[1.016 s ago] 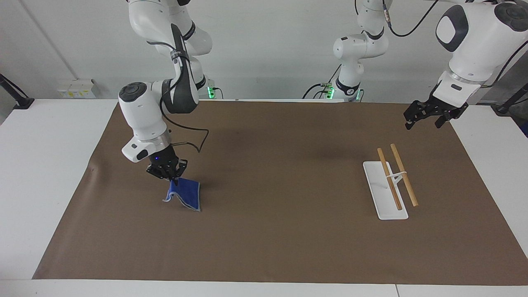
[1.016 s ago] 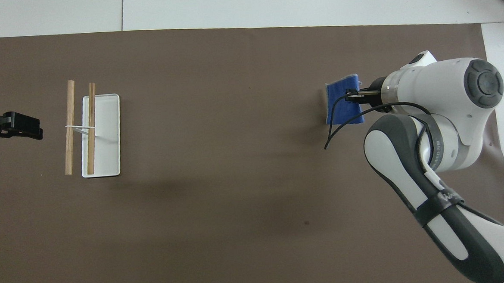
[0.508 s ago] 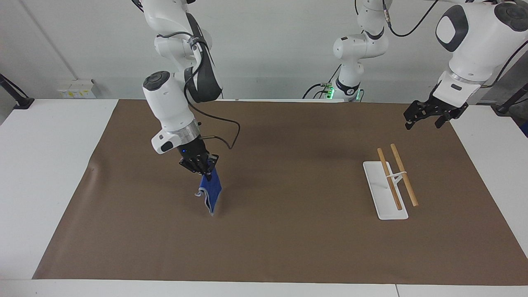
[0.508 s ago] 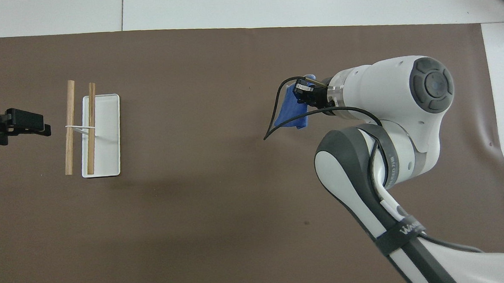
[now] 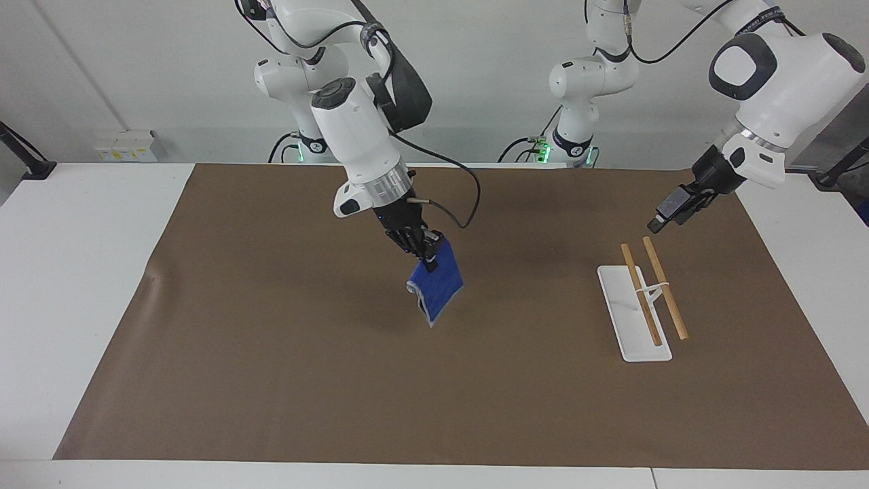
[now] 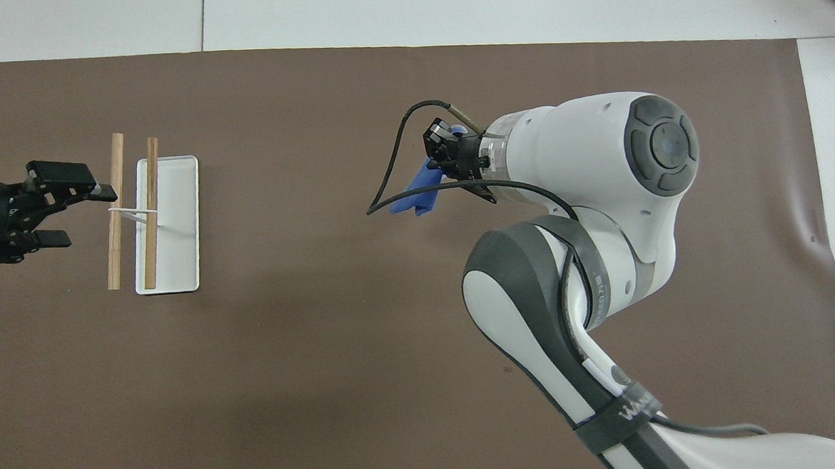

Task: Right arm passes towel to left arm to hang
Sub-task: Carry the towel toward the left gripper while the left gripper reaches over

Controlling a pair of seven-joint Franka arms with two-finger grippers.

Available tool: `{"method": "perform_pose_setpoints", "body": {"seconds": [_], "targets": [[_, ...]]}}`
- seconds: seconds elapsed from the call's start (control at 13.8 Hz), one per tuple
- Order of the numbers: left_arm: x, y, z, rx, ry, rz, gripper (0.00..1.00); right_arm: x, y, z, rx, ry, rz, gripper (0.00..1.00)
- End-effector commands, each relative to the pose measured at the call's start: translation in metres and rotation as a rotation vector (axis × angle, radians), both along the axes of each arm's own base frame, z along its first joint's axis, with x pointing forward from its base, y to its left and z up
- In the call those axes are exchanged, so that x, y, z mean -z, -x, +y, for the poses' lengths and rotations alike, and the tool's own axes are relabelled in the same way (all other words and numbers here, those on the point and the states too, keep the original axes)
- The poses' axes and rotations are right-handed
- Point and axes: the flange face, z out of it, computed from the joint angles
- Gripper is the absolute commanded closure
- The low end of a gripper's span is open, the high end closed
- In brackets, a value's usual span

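Towel (image 5: 436, 284), small and bright blue with a pale grey edge, hangs in the air from the right gripper (image 5: 429, 259), whose fingertips are pinched together on its upper corner. The cloth droops straight down below that gripper, its long axis running from the pinched corner to a loose lower corner that points at the brown mat (image 5: 271, 380) without touching it. In the overhead view the towel (image 6: 421, 194) shows only as a narrow blue fold poking out past the right gripper (image 6: 449, 150) toward the left arm's end of the table.

The left gripper (image 6: 59, 214) hangs in the air, well apart from the towel, just beside a small rack (image 5: 643, 299): a white base with two wooden rods held above it. Its fingers (image 6: 53, 239) are spread apart and it holds nothing. In the facing view the left gripper (image 5: 669, 214) sits above the end of the rack nearer the robots.

The relation that matters for the coming move: the towel lies sideways from the open left gripper, toward the right arm's end, with bare mat between them. The right arm is the only one at the cloth. For a handover, the gap likely has to close, and the free hanging part below the right gripper's pinch seems the natural place for the left gripper to take hold.
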Motion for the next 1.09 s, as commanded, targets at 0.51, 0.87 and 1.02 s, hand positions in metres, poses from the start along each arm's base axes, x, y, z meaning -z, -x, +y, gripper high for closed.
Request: {"method": "perform_pose_setpoints", "body": {"seconds": [0.51, 0.87, 1.02], "targets": [[-0.022, 0.004, -0.123, -0.524, 0.282, 0.057, 0.00, -0.024, -0.012, 0.042, 0.294, -0.303, 0.069, 1.00], [0.019, 0.014, -0.161, -0.708, 0.394, 0.067, 0.00, -0.026, -0.001, 0.059, 0.366, -0.383, 0.159, 1.00], [0.050, 0.014, -0.181, -0.747, 0.398, 0.053, 0.00, -0.024, 0.006, 0.070, 0.352, -0.380, 0.172, 1.00]]}}
